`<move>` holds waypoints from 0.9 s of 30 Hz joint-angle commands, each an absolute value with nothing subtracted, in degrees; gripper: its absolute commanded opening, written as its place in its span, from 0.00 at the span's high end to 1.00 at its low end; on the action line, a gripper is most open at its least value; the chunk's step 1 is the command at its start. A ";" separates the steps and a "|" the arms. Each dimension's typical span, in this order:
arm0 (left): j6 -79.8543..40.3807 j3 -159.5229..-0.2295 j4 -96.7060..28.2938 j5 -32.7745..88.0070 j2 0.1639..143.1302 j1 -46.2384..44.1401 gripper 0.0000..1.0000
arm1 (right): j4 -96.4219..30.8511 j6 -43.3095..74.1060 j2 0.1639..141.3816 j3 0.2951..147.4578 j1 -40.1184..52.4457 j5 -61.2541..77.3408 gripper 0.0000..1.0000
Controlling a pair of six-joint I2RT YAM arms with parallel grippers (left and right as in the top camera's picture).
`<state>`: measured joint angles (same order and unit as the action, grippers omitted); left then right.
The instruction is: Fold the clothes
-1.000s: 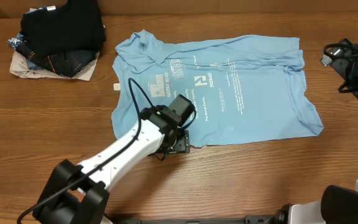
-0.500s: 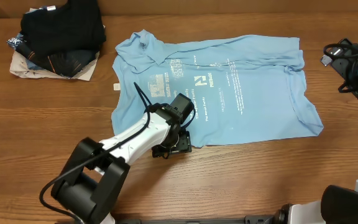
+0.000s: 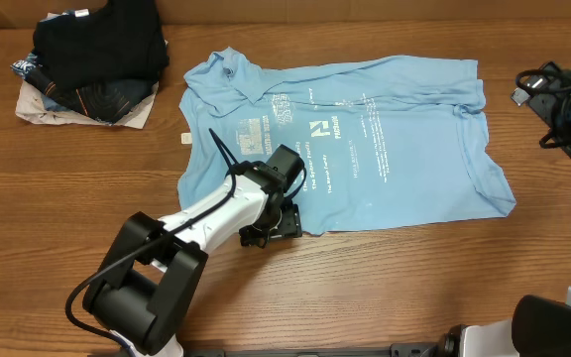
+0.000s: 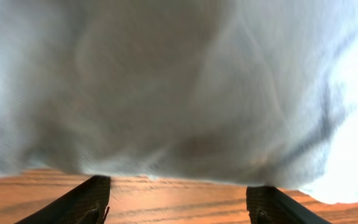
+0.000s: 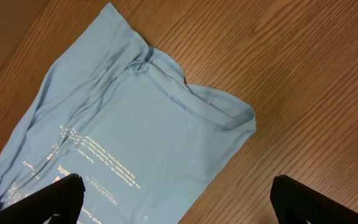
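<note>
The clothes are a light sky-blue T-shirt [image 3: 365,139] lying flat in the middle of the table, white print facing up. My left gripper [image 3: 271,226] is down at the shirt's near edge. In the left wrist view the cloth [image 4: 179,87] fills the upper frame. Bare wood shows between the two dark fingers [image 4: 86,199], so the left gripper [image 4: 179,190] is open and holds nothing. My right gripper [image 3: 563,117] hovers off the shirt's right side. From the right wrist view it [image 5: 176,186] stands wide open above the table.
A pile of black and dark folded garments [image 3: 97,55] lies on paper at the far left. A small white tag [image 3: 187,139] rests on the wood beside the shirt's left edge. Cables hang at the right arm.
My left arm has drawn in and its gripper has slid a little left along the shirt's near edge, jaws slightly narrower. The shirt and the right arm have not moved.
</note>
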<state>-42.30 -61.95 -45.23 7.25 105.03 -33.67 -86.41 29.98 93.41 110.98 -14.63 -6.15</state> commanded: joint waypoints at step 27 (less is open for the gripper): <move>-35.59 -62.41 -42.76 4.29 107.50 -32.16 0.45 | -86.17 30.17 93.56 110.85 -14.81 -5.89 0.00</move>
<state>-37.26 -62.00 -43.53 4.86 105.19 -32.51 -86.43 29.98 93.41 110.98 -14.63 -6.11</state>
